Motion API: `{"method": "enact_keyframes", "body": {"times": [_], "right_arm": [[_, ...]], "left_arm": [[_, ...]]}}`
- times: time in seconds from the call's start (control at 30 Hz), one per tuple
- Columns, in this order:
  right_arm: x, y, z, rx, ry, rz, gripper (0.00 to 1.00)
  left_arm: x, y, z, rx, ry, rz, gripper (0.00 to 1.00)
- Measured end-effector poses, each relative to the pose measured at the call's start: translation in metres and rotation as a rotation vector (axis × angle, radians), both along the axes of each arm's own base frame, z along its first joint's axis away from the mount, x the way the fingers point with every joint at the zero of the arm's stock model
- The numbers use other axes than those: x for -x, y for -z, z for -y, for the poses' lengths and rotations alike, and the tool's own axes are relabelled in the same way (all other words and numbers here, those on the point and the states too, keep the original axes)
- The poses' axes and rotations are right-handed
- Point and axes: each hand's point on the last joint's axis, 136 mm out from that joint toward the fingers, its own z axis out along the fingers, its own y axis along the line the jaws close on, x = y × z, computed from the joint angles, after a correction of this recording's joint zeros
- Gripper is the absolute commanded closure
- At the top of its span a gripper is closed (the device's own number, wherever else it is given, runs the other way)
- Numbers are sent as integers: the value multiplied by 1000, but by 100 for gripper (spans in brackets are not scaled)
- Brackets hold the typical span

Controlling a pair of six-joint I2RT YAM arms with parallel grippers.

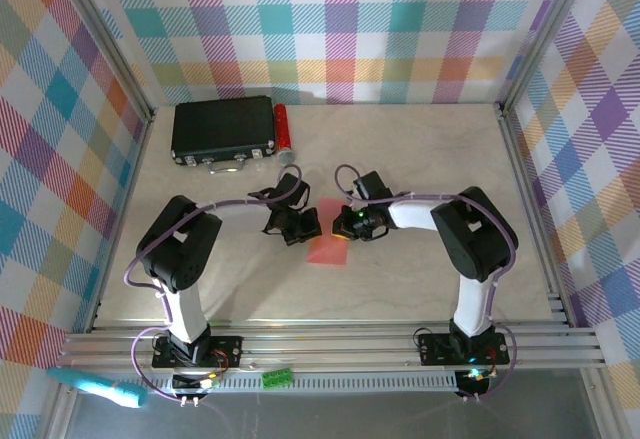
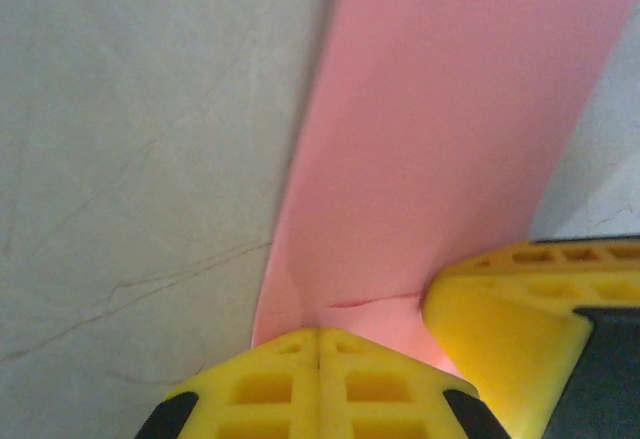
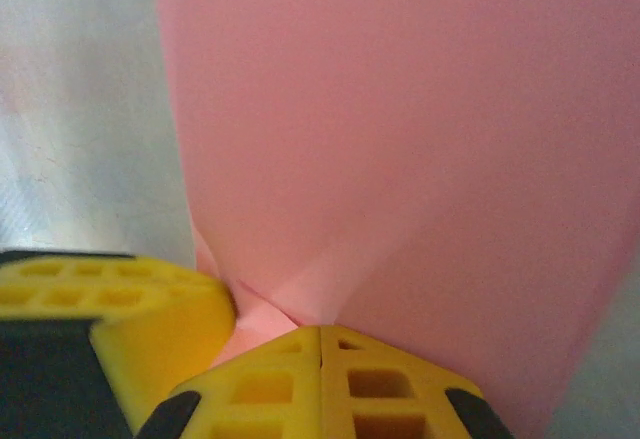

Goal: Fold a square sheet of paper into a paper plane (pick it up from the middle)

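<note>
The square sheet of paper (image 1: 326,247) lies folded as a narrow pink strip on the table's middle, between my two grippers. It runs away from the fingertips in the left wrist view (image 2: 450,139) and the right wrist view (image 3: 400,129), with a small crease and a fold near its middle. My left gripper (image 1: 306,227) (image 2: 318,334) is shut, its tips down on the paper's middle. My right gripper (image 1: 340,224) (image 3: 320,331) is shut too, tips on the middle as well, right beside the left one. No paper plane is in view.
A black box (image 1: 222,129) stands at the back left with a small red cylinder (image 1: 282,129) next to it. Metal frame rails (image 1: 530,189) border the table. A teal object (image 1: 100,387) lies off the table at the near left.
</note>
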Motion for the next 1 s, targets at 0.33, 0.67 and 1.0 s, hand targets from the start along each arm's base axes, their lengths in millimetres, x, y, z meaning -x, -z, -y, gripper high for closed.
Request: {"method": "enact_keyframes", "body": {"times": [0.33,0.67,1.0], "right_arm": [[8,-9,16,35,86,-23,96],[6,-23,-7,-23,36,-5,97],[18,0,-13,-61,-6,-44,100]], "left_arm": [[-4,0,9,28,54,-7,100],[-3,0,9,31,59,-11,100],[-3,0,9,32,58,-12,100]]}}
